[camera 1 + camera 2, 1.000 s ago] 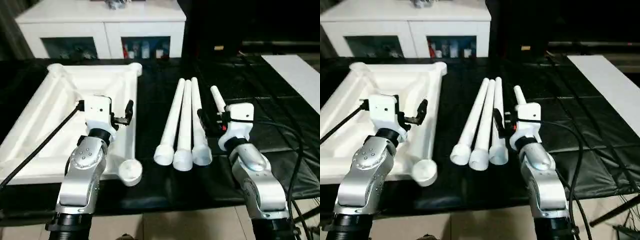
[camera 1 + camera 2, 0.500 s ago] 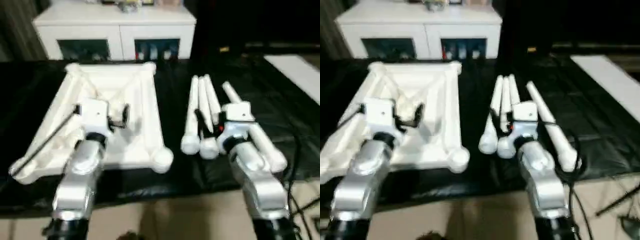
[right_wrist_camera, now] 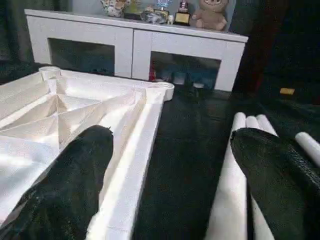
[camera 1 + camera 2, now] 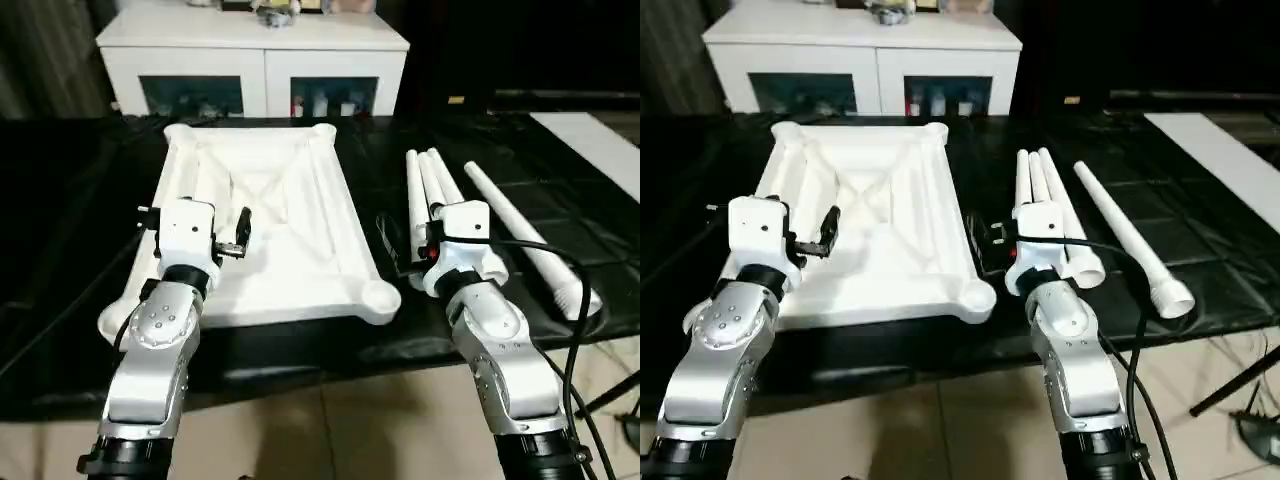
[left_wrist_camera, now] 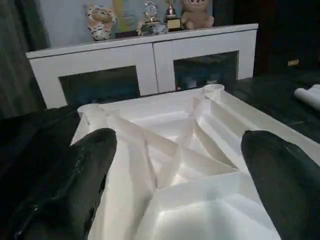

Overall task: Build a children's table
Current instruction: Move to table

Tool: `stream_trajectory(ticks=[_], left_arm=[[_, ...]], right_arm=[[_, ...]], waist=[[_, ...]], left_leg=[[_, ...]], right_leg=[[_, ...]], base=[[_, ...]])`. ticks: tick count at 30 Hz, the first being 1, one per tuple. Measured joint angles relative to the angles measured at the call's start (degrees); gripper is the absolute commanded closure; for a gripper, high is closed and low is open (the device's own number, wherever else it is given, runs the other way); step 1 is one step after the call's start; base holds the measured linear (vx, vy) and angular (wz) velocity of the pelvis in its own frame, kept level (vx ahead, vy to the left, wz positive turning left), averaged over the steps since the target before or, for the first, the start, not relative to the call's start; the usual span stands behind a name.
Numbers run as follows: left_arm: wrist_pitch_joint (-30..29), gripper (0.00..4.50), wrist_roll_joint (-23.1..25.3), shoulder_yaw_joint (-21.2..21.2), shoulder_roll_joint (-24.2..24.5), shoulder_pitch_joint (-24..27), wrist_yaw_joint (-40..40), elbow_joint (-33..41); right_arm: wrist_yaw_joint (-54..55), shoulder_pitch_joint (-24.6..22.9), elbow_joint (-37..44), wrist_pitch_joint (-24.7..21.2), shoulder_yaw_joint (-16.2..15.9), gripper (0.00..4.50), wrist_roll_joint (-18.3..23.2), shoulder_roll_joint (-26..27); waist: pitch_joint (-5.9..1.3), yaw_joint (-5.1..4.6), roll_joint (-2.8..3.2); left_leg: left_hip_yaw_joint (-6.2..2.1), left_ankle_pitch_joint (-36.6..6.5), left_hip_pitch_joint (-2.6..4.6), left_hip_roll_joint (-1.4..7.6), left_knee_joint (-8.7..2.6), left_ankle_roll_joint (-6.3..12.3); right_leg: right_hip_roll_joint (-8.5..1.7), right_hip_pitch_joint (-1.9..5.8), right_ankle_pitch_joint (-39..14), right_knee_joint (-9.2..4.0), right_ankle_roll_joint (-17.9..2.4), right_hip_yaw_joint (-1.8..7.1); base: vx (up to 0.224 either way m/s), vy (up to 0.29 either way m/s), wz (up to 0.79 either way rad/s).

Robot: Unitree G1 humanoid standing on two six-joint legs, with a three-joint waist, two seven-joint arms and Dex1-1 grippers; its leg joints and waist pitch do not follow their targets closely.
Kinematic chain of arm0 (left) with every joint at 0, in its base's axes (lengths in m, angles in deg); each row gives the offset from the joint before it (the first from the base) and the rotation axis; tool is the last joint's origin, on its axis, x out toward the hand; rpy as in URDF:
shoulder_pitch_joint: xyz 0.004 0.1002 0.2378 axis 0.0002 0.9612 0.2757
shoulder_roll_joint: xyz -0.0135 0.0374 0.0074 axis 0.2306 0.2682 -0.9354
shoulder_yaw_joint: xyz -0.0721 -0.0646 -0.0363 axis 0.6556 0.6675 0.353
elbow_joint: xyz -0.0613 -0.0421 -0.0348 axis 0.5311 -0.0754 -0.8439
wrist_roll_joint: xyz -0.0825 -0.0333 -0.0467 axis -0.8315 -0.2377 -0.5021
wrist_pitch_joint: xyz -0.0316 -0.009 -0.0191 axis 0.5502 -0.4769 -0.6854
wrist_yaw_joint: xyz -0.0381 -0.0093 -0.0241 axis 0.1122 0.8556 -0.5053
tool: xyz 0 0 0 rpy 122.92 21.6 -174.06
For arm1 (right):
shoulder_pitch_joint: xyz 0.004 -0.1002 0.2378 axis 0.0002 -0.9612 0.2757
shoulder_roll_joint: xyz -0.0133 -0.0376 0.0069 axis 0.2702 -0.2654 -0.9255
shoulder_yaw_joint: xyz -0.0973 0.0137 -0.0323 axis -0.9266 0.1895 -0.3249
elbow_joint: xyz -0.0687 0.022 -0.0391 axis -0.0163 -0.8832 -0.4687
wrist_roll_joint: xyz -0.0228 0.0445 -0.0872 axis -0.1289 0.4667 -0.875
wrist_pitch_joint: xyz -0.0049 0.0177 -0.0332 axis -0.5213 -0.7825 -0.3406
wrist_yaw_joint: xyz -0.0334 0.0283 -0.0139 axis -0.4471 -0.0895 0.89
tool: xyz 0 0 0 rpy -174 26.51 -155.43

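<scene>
Tabletop [image 4: 270, 215] — one, upturned; legs [image 4: 1045, 205] — four, alongside.

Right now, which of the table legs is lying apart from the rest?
The rightmost leg, angled across the black work table, flared end nearest the robot. The other legs lie bundled side by side beside the table top.

The table top [image 4: 300, 225] is white with an X-ribbed underside, and the legs [image 4: 440, 205] are white. They lie on a black cover [image 4: 60, 200]; at 12 o'clock stands a white cabinet [image 4: 255, 45].
</scene>
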Motion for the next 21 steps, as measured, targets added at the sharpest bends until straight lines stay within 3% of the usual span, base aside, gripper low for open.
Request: stream_trajectory(ticks=[1,2,3,4,5,7,9,10,12,14,16,17,19,21], left_arm=[[-0.01,0.00,0.00,0.08,-0.14,-0.01,0.11,0.00],[-0.17,0.00,0.00,0.00,-0.61,0.07,0.15,-0.04],[-0.18,0.00,-0.05,-0.65,-1.37,-0.14,0.07,-0.03],[-0.16,0.00,-0.05,-1.42,-1.78,-0.28,-0.06,0.01],[-0.14,0.00,0.01,-1.92,-1.78,-0.47,-0.16,0.00],[-0.14,0.00,0.59,-2.09,-0.98,-0.71,-0.03,-0.01],[-0.14,0.00,0.60,-1.47,-0.67,-0.71,0.07,-0.17],[-0.13,0.00,0.57,-1.43,-0.85,-0.77,0.07,-0.19],[-0.06,0.00,0.47,-1.77,-1.22,-1.27,0.00,-0.18],[-0.06,0.00,0.44,-1.70,-1.33,-1.26,-0.03,-0.21],[-0.06,0.00,0.28,-1.42,-1.40,-1.24,-0.04,-0.22],[-0.01,0.00,0.25,-1.20,-1.34,-1.13,-0.03,-0.24],[0.02,0.00,0.15,-0.71,-1.29,-1.01,0.03,-0.39],[0.16,0.00,0.07,-0.84,-1.48,-1.03,-0.02,-0.39]], right_arm=[[0.02,0.10,-0.02,0.09,0.04,0.33,-0.01,-0.22],[0.05,-0.08,-0.05,0.16,0.24,0.33,-0.01,-0.47],[0.17,-0.36,-0.12,0.18,1.06,0.33,-0.01,-1.00],[0.32,-0.38,-0.20,0.18,1.67,0.33,-0.02,-1.28],[0.46,-0.36,-0.18,0.30,2.17,0.33,-0.04,-1.51],[0.91,-0.32,-0.19,0.63,2.80,0.33,-0.29,-2.04],[0.92,-0.29,-0.19,0.72,2.75,0.33,-0.46,-2.06],[0.80,-0.30,-0.19,0.80,2.55,0.33,-0.52,-2.10],[0.86,-0.10,-0.26,0.87,2.59,0.33,-0.86,-2.16],[0.97,0.11,-0.27,0.98,2.56,0.33,-1.23,-2.16],[1.13,0.30,-0.29,0.98,2.49,0.33,-1.26,-2.13],[1.14,0.52,-0.41,0.99,2.15,0.33,-1.26,-2.04],[1.13,0.70,-0.41,1.03,2.00,0.33,-1.23,-1.82],[1.23,0.70,-0.39,1.08,2.19,0.33,-1.20,-1.88]], waist=[[-0.27,0.20,-0.64],[-0.24,0.42,-0.61],[-0.28,1.51,-0.81],[-0.31,1.99,-0.85],[-0.38,2.16,-0.73],[-0.51,2.24,-0.17],[-0.45,2.16,-0.05],[-0.36,1.75,0.22],[-0.20,1.60,0.68],[-0.08,1.77,0.88],[0.22,2.11,1.36],[0.37,2.15,1.44],[0.77,2.30,1.53],[0.91,1.86,1.42]], left_leg=[[-0.08,0.11,-0.30,0.11,-0.06,-0.17],[-0.05,0.01,-0.48,0.07,-0.68,-0.11],[0.38,-0.41,-0.58,0.05,-0.91,0.65],[0.42,-0.25,-0.63,0.13,-1.35,1.06],[0.48,0.15,-0.59,0.40,-1.89,0.45],[0.91,2.47,-0.56,1.75,-2.45,-2.05],[1.42,2.70,-0.56,2.31,-2.43,-2.14],[0.58,2.88,-1.35,1.95,-2.42,-1.82],[-1.32,3.18,-1.96,1.24,-2.51,-1.32],[-2.29,3.32,-2.39,0.90,-2.49,-1.11],[-3.32,3.34,-2.29,0.44,-2.47,-1.07],[-2.72,3.27,-1.72,0.81,-2.50,-1.07],[-1.02,2.52,-0.18,1.21,-2.53,-1.22],[0.06,1.24,0.67,1.20,-2.59,-1.39]], right_leg=[[0.09,-0.15,-0.22,-0.51,1.97,0.22],[0.15,-0.40,-0.04,-0.61,1.48,0.18],[0.11,-1.10,0.14,-0.75,1.47,0.46],[0.15,-1.55,0.36,-0.70,1.42,0.55],[0.29,-1.85,0.50,-0.65,1.29,0.50],[1.13,-2.25,0.82,-0.72,0.90,0.16],[1.26,-2.22,1.17,-1.12,0.69,-0.01],[0.68,-1.80,1.41,-1.42,0.41,-1.20],[-0.27,-1.02,1.69,-2.49,0.21,-3.84],[-0.76,-0.40,1.69,-2.97,0.21,-5.33],[-1.04,0.98,1.40,-3.59,0.53,-6.37],[-0.84,1.01,1.12,-3.74,0.98,-5.81],[-0.91,2.26,0.53,-3.69,1.65,-4.72],[-0.95,3.02,0.33,-4.21,1.97,-3.66]], base=[[-0.046,-0.173,-0.06],[-0.046,-0.162,-0.09],[-0.054,-0.139,-0.15],[-0.054,-0.139,-0.15],[-0.045,-0.121,-0.13],[-0.021,-0.069,-0.08],[0.000,0.000,0.00],[0.000,0.000,0.00],[-0.003,0.031,0.43],[0.011,0.026,0.52],[0.010,0.014,0.45],[0.001,0.010,0.38],[0.000,0.000,0.00],[0.033,0.022,-0.07]])
